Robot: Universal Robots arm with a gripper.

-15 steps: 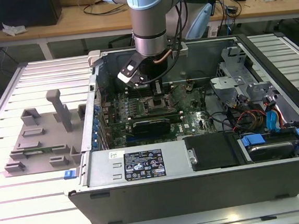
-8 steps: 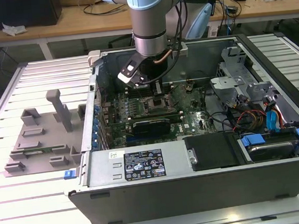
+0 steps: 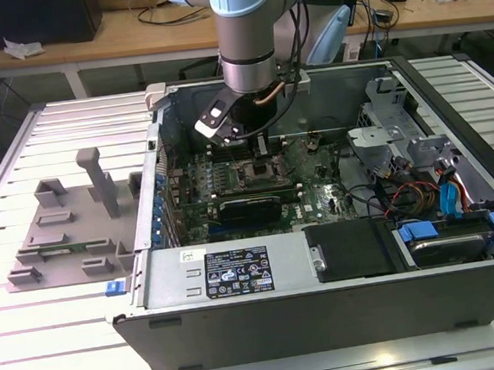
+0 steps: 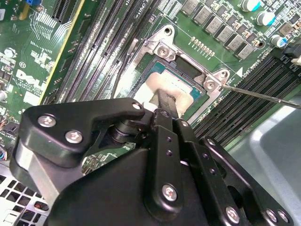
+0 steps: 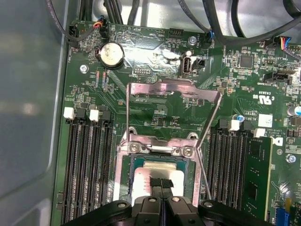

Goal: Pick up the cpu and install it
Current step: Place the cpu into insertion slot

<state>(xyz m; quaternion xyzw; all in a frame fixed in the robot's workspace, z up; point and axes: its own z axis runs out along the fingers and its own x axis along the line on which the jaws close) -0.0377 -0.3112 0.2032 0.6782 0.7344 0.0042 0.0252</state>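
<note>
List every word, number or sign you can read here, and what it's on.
Case sticker: print and symbols, too small to read.
Small white label beside it: too small to read.
Motherboard silkscreen: an RU mark; the rest tiny and turned, unreadable.
White board label: too small to read.
cpu: no readable marking.
Nothing else here can be quoted.

Exterior view wide, wrist views share socket (image 5: 160,142) (image 4: 162,47)

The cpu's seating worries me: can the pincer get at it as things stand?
Likely yes: the load plate stands raised, the cpu lies bare in its socket, and the pincer is right over it.
</note>
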